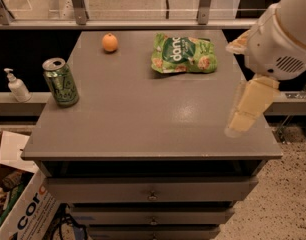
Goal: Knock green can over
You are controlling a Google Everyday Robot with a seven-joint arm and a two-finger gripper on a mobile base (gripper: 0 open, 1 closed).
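Note:
The green can (60, 82) stands upright near the left edge of the grey table top (143, 124). It has a silver top and dark and pale markings on its side. My gripper (245, 109) hangs at the right side of the table, over its right front corner, below the white arm housing (283, 34). It is far from the can, with most of the table's width between them, and it touches nothing.
An orange (109, 42) and a flat green snack bag (183, 54) lie at the back of the table. A soap dispenser (15, 85) stands on a ledge left of the table. A cardboard box (20, 206) sits on the floor at lower left. Drawers (152, 191) are below the top.

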